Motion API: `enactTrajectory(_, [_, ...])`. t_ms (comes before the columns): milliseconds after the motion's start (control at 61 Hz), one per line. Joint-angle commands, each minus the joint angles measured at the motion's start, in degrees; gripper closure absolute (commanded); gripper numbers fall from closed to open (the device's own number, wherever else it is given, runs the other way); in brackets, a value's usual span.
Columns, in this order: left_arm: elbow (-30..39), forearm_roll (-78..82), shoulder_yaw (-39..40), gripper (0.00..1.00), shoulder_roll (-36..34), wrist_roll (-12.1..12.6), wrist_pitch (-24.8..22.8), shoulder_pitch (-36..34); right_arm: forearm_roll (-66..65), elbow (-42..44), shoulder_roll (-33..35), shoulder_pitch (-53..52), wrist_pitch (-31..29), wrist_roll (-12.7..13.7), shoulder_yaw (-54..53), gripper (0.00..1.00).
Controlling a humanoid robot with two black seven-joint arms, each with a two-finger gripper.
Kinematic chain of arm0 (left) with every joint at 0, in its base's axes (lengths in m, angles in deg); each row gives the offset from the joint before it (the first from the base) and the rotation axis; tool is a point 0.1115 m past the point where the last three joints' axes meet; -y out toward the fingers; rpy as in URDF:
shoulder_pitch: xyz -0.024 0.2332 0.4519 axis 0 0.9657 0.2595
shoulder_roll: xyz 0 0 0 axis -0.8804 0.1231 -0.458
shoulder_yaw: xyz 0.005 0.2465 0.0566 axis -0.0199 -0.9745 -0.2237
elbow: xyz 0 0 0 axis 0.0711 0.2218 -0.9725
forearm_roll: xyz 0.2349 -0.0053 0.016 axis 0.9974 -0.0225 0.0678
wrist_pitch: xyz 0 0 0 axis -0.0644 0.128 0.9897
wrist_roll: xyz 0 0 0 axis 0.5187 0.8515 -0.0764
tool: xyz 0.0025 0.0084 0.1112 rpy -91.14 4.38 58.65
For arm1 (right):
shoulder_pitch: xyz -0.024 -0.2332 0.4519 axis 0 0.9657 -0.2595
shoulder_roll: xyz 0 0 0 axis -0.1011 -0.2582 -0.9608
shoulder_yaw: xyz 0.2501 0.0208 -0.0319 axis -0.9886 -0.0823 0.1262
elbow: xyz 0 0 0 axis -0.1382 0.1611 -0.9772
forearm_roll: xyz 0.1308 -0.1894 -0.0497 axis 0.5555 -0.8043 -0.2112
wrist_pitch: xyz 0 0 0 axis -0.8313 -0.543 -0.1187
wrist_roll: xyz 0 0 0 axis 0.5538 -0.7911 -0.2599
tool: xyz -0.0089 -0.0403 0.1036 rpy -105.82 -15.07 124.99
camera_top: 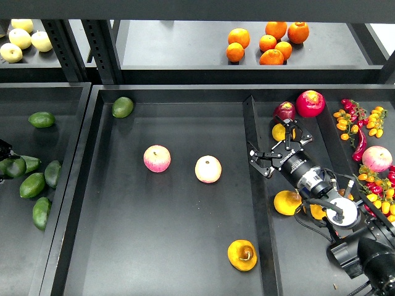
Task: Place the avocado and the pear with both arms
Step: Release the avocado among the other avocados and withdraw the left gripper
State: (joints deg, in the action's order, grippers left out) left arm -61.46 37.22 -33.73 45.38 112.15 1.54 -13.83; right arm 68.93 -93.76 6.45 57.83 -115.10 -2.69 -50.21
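Note:
The pear (242, 254), golden yellow-orange with a dark stem dimple, lies at the front right of the big middle tray (185, 246). My right gripper (275, 148) is open and empty, hovering just right of the divider, well behind the pear. My left gripper (2, 150) shows only as a dark sliver at the left edge. A dark green glossy avocado (13, 167) sits right against it and appears held. Several more avocados (32, 185) lie in the left tray.
Two pink-red apples (157, 158) (208, 169) and a lighter green avocado (122, 106) lie in the middle tray. The right tray holds yellow pears (287, 202), red fruit (310, 103) and small tomatoes and chillies (358, 126). Oranges (271, 44) sit on the back shelf.

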Motion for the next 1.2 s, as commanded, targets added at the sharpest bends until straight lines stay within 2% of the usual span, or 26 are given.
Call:
enactTrajectory(0, [-0.37, -1.31, 0.46, 0.74, -0.84, 0.0, 0.0, 1.54, 0.0, 0.03, 0.0, 0.0, 0.0, 0.0, 0.0, 0.0])
enactTrajectory(443, [-0.37, -1.66, 3.36, 0.73, -1.72, 0.0, 0.0, 5.75, 0.0, 0.03, 0.0, 0.0, 0.0, 0.0, 0.09, 0.0])
enactTrajectory(1180, [-2.04, -1.66, 3.45, 0.71, -1.37, 0.0, 0.0, 6.46, 0.0, -0.06, 0.0, 0.26, 0.0, 0.0, 0.18, 0.0])
